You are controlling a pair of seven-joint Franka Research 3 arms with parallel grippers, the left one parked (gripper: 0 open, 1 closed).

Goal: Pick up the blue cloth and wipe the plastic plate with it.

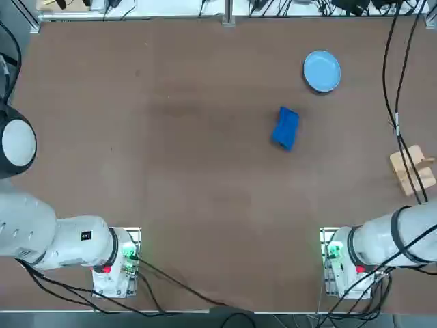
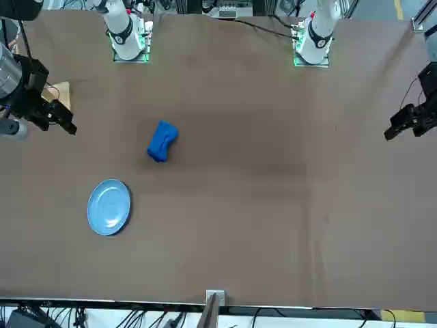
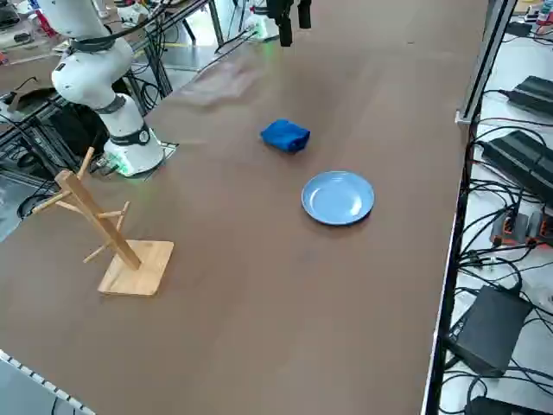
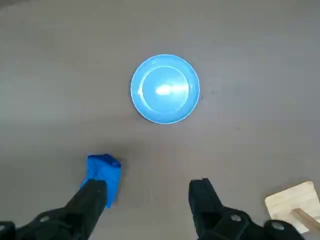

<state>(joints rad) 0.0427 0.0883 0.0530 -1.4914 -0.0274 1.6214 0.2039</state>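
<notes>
**Open claw, cloth off its centre: a miss is your main risk**

Your wooden peg rack (image 3: 138,268) stands at four o'clock from the cloth in the top view; a low, wide swing could knock it. Your right gripper (image 4: 148,182) hangs above the table on the rack's side, fingers apart and empty. The sky-blue plastic plate (image 1: 322,71) lies at one o'clock from the cloth; being light, it may slide under hard wiping. The crumpled royal-blue cloth (image 1: 285,128) lies on the table; too shallow a pinch could lose it.
</notes>
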